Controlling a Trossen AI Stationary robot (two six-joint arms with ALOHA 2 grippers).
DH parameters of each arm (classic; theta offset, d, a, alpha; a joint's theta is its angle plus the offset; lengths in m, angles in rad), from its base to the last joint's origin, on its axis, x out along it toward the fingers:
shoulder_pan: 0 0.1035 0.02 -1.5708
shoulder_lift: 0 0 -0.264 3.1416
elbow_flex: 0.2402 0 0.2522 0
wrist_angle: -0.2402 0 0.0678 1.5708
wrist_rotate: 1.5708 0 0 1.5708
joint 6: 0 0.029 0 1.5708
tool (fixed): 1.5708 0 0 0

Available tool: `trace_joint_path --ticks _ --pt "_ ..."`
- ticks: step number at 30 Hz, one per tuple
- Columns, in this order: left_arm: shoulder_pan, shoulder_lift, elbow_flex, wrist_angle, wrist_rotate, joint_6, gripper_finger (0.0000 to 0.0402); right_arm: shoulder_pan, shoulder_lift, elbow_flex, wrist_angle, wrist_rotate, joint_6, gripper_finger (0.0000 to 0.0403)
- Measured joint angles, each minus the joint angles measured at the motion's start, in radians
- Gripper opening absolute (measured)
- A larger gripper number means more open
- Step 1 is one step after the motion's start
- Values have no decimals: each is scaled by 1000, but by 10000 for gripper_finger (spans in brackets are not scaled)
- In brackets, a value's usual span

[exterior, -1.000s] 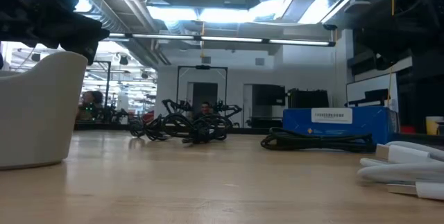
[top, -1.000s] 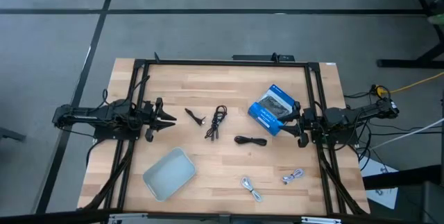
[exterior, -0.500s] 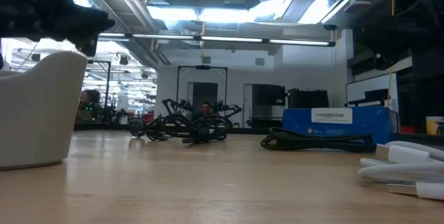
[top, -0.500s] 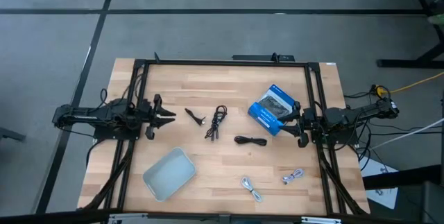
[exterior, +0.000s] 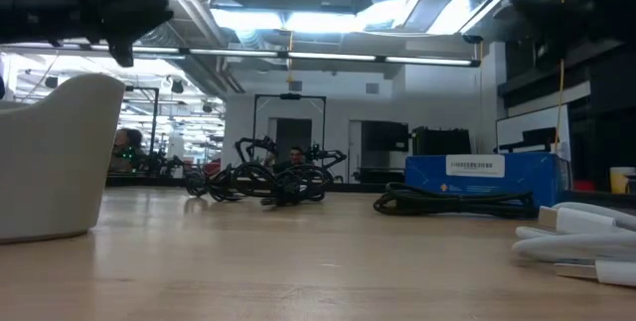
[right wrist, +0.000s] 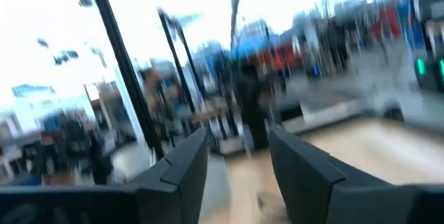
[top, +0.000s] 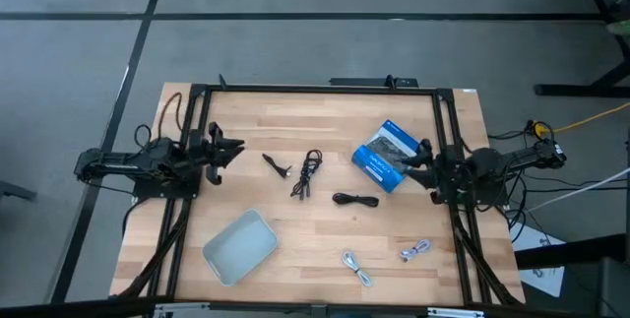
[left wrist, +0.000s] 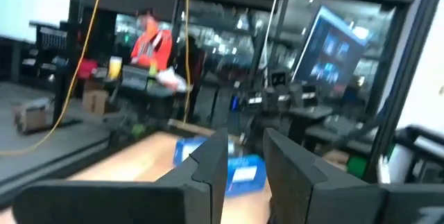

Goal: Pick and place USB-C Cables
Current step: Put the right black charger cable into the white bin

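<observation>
The high view shows several short cables lying loose on the wooden table. Three are black: a small one point(top: 277, 165), a bundle point(top: 308, 173) and one at the centre point(top: 355, 200). Two silvery-grey ones point(top: 358, 267) point(top: 415, 251) lie near the near edge. In the low view, black cables point(exterior: 263, 177) point(exterior: 452, 200) and a silvery one point(exterior: 586, 237) rest on the tabletop. My left gripper point(top: 236, 148) point(left wrist: 246, 158) hovers open at the table's left side, left of the small black cable. My right gripper point(top: 411, 162) point(right wrist: 239, 161) hovers open at the right side, beside the blue box.
A blue-and-black packaged box point(top: 390, 156) point(exterior: 477, 174) lies right of centre, just in front of my right gripper. A pale rounded tray point(top: 240, 246) point(exterior: 50, 152) sits toward the near left corner. A black frame point(top: 315, 89) borders the table's left, far and right sides.
My left gripper has risen and swung a little toward the far edge, its fingers tipping up. My right gripper has also lifted and shifted slightly toward the far edge, beside the blue box. The cables, box and tray have stayed where they were.
</observation>
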Motion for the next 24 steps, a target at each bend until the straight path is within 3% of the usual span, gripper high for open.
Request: trace_joint_path --ticks 9,13,18,24 --pt "0 128 0 320 225 120 86 0 46 0 346 -125 -169 159" --pt "0 231 0 348 236 160 86 0 92 0 363 -82 -229 159" --pt "0 347 1 440 225 103 86 0 158 27 358 -41 -167 159" --pt "-1 521 94 548 269 122 86 0 333 170 347 -147 -193 159"
